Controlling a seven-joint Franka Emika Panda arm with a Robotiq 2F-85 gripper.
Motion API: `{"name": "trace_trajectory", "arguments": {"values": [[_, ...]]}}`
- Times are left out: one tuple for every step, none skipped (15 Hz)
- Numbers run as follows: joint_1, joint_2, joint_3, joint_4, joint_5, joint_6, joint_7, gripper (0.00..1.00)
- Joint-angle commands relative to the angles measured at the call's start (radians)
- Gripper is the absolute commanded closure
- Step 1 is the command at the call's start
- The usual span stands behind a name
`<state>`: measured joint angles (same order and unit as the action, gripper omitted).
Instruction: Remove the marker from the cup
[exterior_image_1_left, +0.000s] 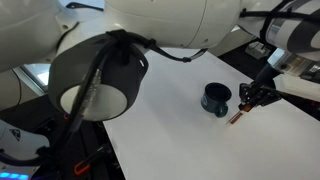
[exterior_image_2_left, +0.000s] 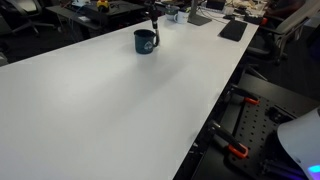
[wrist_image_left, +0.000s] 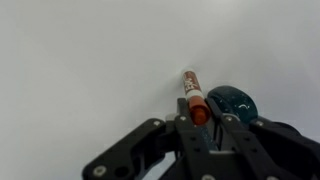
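Observation:
The dark blue cup (exterior_image_1_left: 215, 98) stands upright on the white table and shows in both exterior views (exterior_image_2_left: 146, 41). My gripper (exterior_image_1_left: 248, 97) is just beside the cup, not over it, and is shut on the reddish-orange marker (exterior_image_1_left: 238, 115). The marker hangs down from the jaws outside the cup, its tip close to the table top. In the wrist view the marker (wrist_image_left: 191, 88) sticks out from between the closed fingers (wrist_image_left: 200, 118), with the cup (wrist_image_left: 232, 102) right next to it. I cannot tell whether the tip touches the table.
The white table (exterior_image_2_left: 120, 100) stretches wide around the cup. A large robot joint (exterior_image_1_left: 95, 75) with a cable fills the near left of an exterior view. Desks with clutter (exterior_image_2_left: 200, 15) stand behind the table; its edge runs along the right (exterior_image_2_left: 225, 95).

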<state>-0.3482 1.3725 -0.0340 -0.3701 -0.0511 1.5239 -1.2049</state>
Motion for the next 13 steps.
{"name": "trace_trajectory", "arguments": {"values": [[0.000, -0.004, 0.000, -0.008, 0.003, 0.004, 0.008, 0.74], [0.000, -0.002, 0.000, -0.008, 0.004, 0.005, 0.014, 0.67], [0.000, -0.001, 0.000, -0.007, 0.004, 0.006, 0.014, 0.59], [0.000, -0.001, 0.000, -0.007, 0.004, 0.007, 0.015, 0.56], [-0.001, -0.001, 0.000, -0.007, 0.005, 0.008, 0.015, 0.56], [-0.001, -0.001, 0.000, -0.007, 0.005, 0.008, 0.015, 0.56], [-0.001, -0.001, 0.000, -0.007, 0.005, 0.009, 0.015, 0.56], [-0.001, -0.001, 0.000, -0.007, 0.005, 0.009, 0.015, 0.56], [-0.001, -0.001, 0.000, -0.007, 0.005, 0.009, 0.015, 0.56], [-0.001, -0.001, 0.000, -0.007, 0.005, 0.009, 0.015, 0.56], [-0.001, -0.001, 0.000, -0.007, 0.005, 0.009, 0.015, 0.56], [-0.001, -0.001, 0.000, -0.007, 0.005, 0.009, 0.015, 0.56], [-0.001, -0.001, 0.000, -0.007, 0.005, 0.009, 0.015, 0.56]]}}
